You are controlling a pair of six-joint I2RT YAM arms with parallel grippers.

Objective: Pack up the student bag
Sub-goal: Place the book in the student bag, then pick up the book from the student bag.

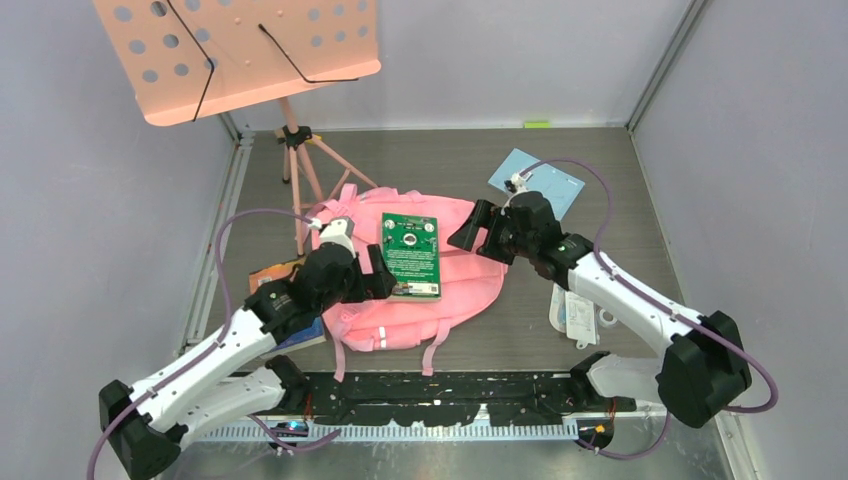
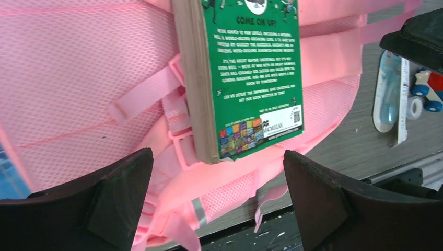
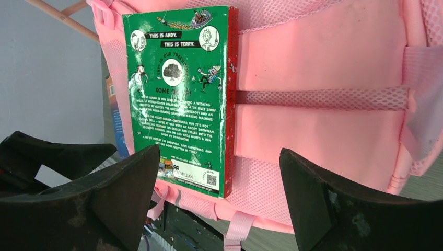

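Lying straps-up on the desk (image 1: 450, 160), the student bag (image 1: 468, 285) is carrying a green book (image 1: 412, 255) on top, not inside. The left gripper (image 1: 384, 281) and right gripper (image 1: 470, 229) are hovering open and empty beside the book. Packing is probably calling for regrasping the book and finding the bag's opening.

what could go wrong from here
The green book lies loose on top of the student bag, not inside; moving the bag could slide it off. The left end effector and right end effector are open, so nothing steadies it. Loose straps by the left one might snag.
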